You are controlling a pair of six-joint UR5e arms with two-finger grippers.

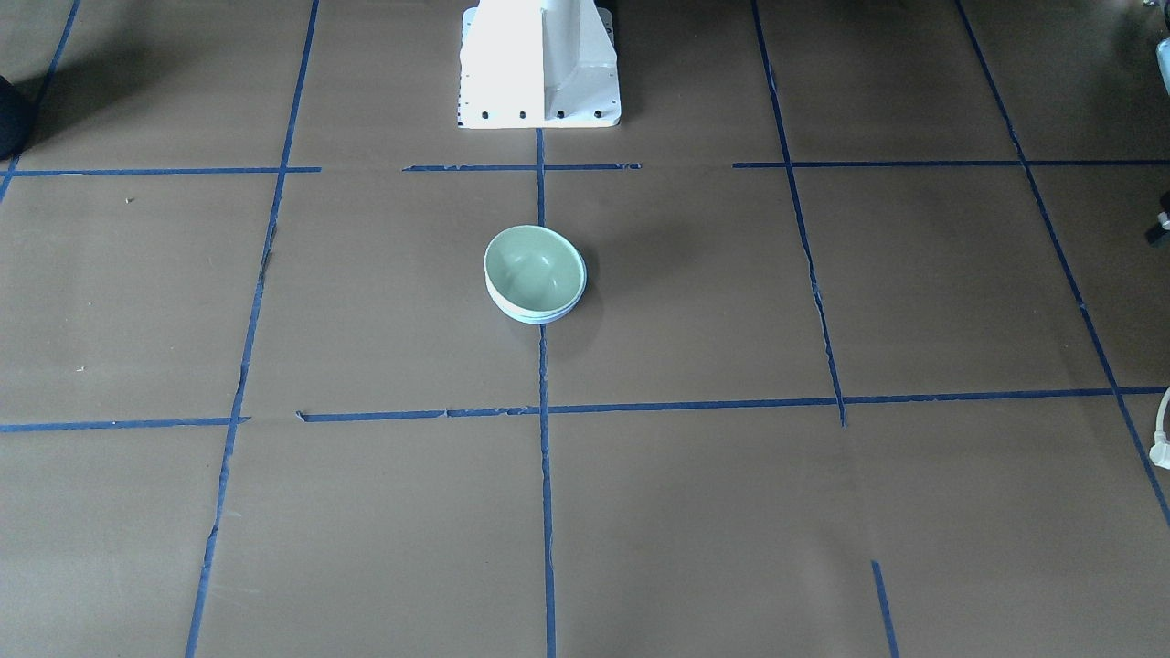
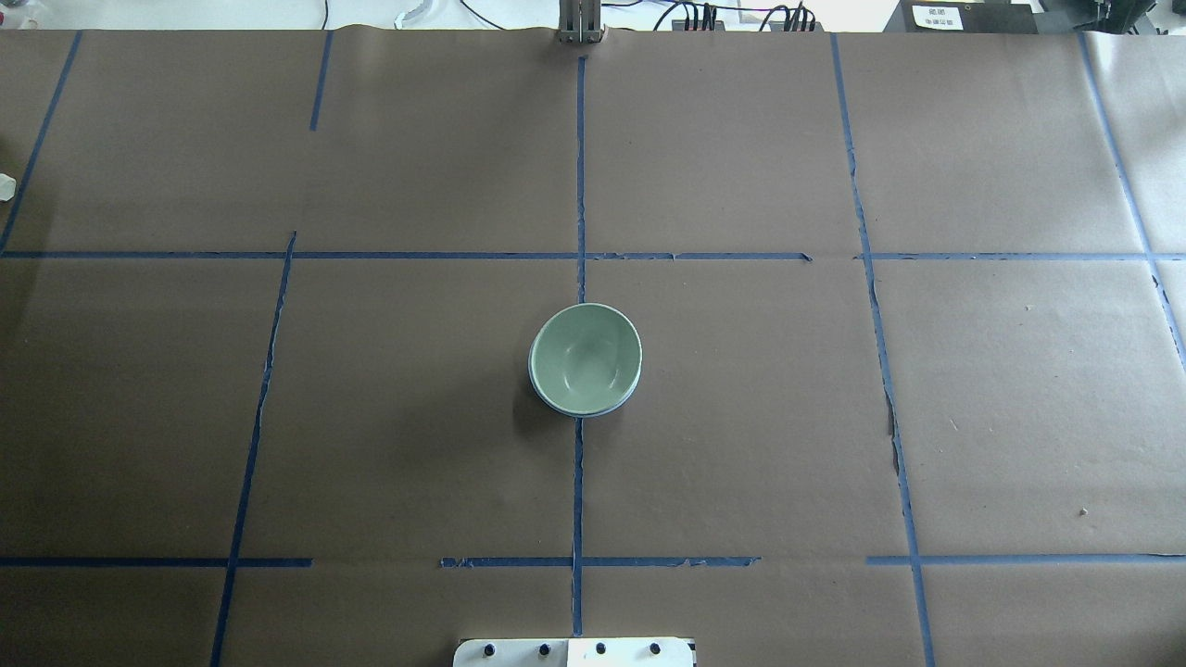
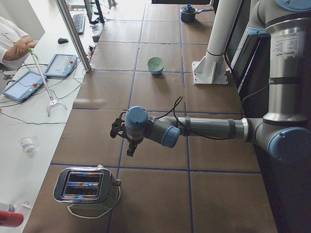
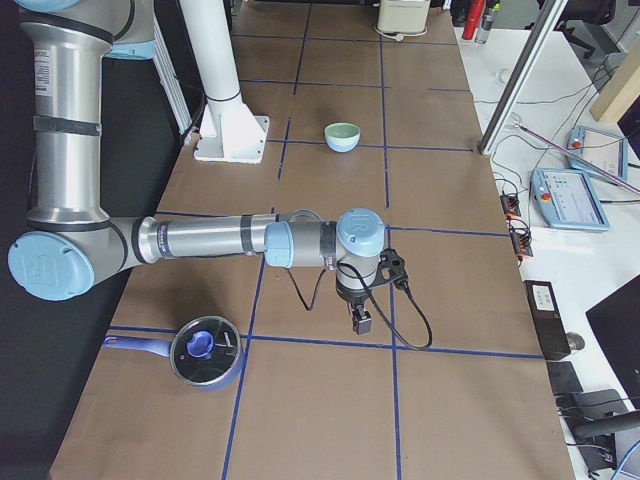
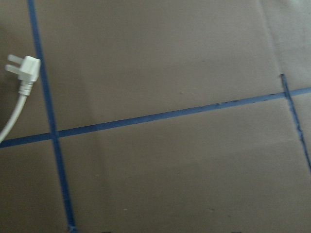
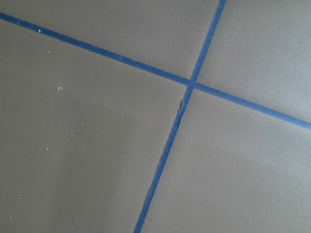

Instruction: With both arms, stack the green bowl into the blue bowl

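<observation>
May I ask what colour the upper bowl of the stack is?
The upper bowl is pale mint green, clearest in the overhead exterior view.

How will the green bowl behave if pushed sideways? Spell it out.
Probably rigid and slippery: the green bowl looks glossy and hard. It sits nested in the blue bowl, so a push would likely move both together. Low and wide, it seems unlikely to tip.

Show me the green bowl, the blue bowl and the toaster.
green bowl [image 2: 586,359]: overhead exterior view, on its inner floor.
blue bowl [image 1: 537,317]: exterior front-facing view, on the outer wall showing below the green rim.
toaster [image 3: 87,185]: exterior left view, on its slotted top.
</observation>
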